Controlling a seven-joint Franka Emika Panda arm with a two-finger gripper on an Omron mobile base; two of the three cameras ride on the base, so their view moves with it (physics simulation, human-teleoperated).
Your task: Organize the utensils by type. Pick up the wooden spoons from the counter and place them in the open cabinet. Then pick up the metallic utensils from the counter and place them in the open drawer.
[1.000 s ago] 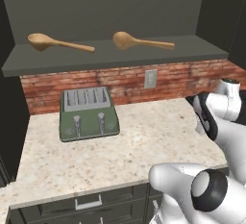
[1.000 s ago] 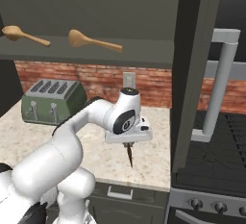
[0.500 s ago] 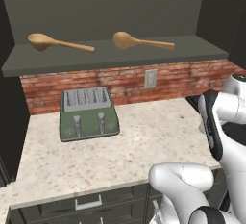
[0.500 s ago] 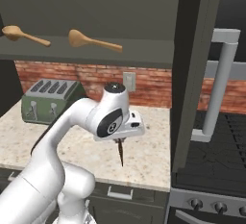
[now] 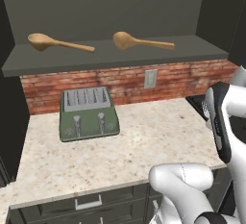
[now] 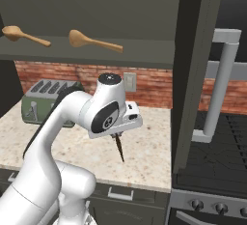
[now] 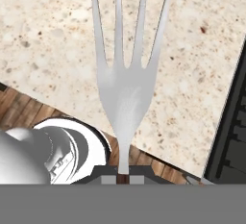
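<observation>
Gripper (image 6: pixel 118 137) downward, clamped on fork (image 7: pixel 126 81)

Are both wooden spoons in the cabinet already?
Yes. Both wooden spoons lie flat on the cabinet shelf, apart, above the toaster.

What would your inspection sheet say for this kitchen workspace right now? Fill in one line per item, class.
Surface: beige speckled counter, bare around the toaster.
Job's things: two wooden spoons lying on the cabinet shelf; fork held above the counter.
Clutter: green toaster by the brick wall.
Grippers: gripper shut on the fork.
Cables: nothing seen.
Surroundings: wall outlet, stovetop, open cabinet door.
</observation>
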